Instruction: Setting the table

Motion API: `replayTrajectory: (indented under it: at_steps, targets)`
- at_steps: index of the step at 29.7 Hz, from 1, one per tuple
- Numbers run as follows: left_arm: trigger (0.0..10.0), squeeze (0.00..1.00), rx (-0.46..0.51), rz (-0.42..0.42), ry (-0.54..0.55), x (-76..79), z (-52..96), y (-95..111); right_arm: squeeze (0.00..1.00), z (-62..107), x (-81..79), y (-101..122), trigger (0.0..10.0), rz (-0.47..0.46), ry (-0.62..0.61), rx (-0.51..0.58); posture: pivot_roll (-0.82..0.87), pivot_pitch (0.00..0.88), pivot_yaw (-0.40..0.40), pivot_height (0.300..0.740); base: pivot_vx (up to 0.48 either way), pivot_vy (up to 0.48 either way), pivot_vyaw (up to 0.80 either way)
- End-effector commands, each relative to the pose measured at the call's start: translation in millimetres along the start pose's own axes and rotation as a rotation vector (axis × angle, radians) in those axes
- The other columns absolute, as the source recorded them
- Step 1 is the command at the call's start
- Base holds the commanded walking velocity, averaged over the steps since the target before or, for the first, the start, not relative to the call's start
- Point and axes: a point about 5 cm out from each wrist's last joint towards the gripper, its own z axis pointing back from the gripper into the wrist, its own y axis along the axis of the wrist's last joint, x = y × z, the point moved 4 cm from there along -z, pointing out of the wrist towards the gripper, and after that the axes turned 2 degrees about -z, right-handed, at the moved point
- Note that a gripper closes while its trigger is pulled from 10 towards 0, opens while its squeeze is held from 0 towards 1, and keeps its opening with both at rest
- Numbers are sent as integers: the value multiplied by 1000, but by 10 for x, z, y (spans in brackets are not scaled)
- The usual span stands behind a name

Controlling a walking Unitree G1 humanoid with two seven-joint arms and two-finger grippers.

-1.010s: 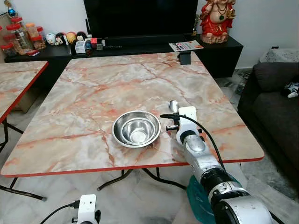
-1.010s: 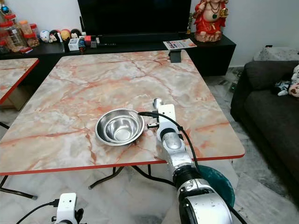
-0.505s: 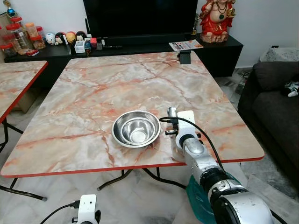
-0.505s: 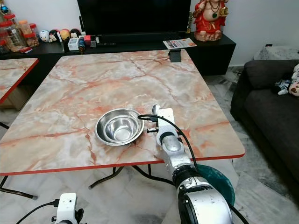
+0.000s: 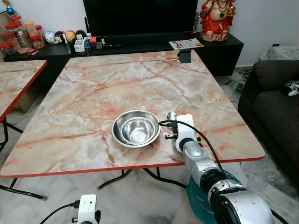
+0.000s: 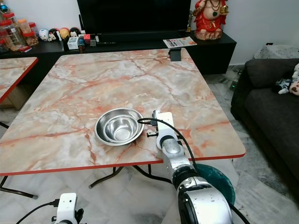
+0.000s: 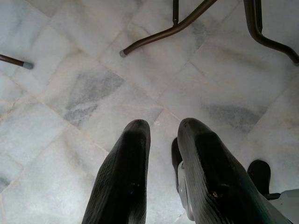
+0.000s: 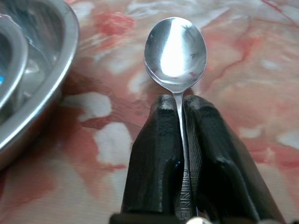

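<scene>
spoon (image 8: pixel 175 51) handle hidden between fingers (image 8: pixel 154 154), bowl (image 8: pixel 28 79) cropped

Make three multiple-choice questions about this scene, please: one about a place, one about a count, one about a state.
1. Where is the spoon?
A. inside the bowls
B. on the floor
C. over the table, just right of the bowls

2. How many steel bowls are stacked on the table?
A. two
B. four
C. none

3. What is the state of the right gripper?
A. wide open
B. shut on the spoon handle
C. holding a bowl

Answers:
1 C: the spoon bowl sticks out past the fingers beside the bowls' rim, over the marble top.
2 A: a smaller bowl sits nested in a larger one.
3 B: the right wrist view shows both black fingers pressed against the thin handle.
</scene>
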Motion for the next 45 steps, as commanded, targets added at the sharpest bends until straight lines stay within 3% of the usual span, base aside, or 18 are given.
replayTrajectory:
  at_steps: [1, 19, 45]
  targets:
    - [10000, 0, -9, -16, 15, -58, 7, -22, 0, -22, -43, 121, 10000, 6, 14, 30, 25, 0, 42, 728, 0, 0, 0]
    - [10000, 0, 9, -10, 21, -69, -8, 41, 0, -41, 41, 447, 10000, -42, -3, 147, 15, 0, 44, 728, 13, 0, 0]
    - [10000, 0, 21, -3, 25, -72, -17, 79, 0, -30, 18, 407, 10000, -27, 8, 152, 21, 0, 41, 728, 285, 0, 0]
